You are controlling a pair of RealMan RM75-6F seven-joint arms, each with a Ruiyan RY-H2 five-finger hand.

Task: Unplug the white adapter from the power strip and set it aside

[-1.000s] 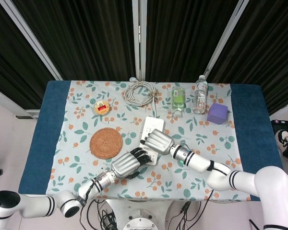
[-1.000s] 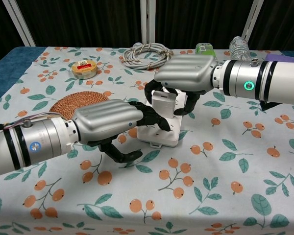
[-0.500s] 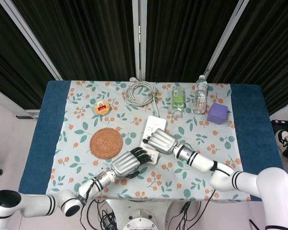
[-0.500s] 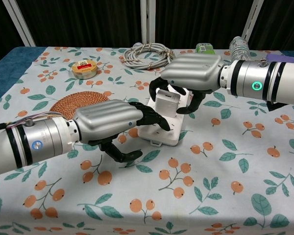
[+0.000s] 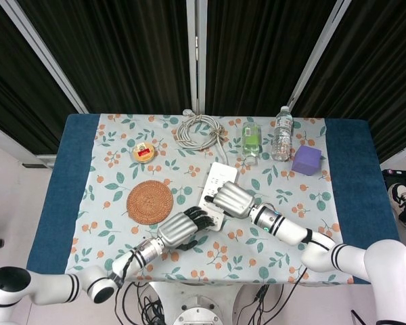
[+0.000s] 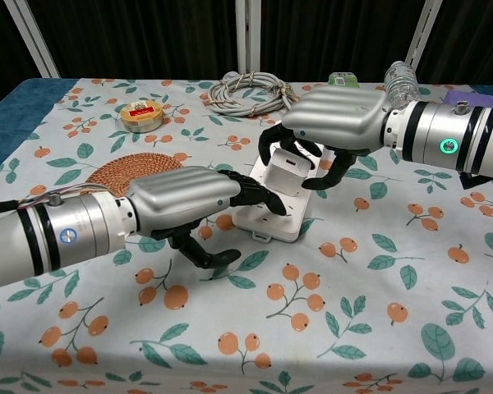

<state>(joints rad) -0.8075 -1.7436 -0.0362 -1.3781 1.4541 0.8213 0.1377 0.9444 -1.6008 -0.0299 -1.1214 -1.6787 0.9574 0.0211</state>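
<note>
The white power strip [image 6: 267,220] [image 5: 218,177] lies at the table's middle. My right hand [image 6: 337,123] [image 5: 231,200] reaches over it from the right and grips the white adapter [image 6: 292,164] between thumb and curled fingers, just above the strip's far half. The frames do not show whether the adapter's prongs are out of the socket. My left hand [image 6: 189,197] [image 5: 180,230] comes in from the near left. Its dark fingertips [image 6: 259,197] press down on the strip's near end and its thumb curls underneath, beside the strip's edge. In the head view the right hand hides the adapter.
A woven coaster [image 5: 149,201] lies left of the strip, with a small yellow tin [image 5: 143,152] behind it. A coiled grey cable [image 5: 198,130], a green bottle [image 5: 251,139], a water bottle [image 5: 281,133] and a purple cube [image 5: 306,160] line the back.
My right hand has drawn the adapter up and to the right. The strip's far end has swung slightly right with it. The left hand stays pressed on the near end.
</note>
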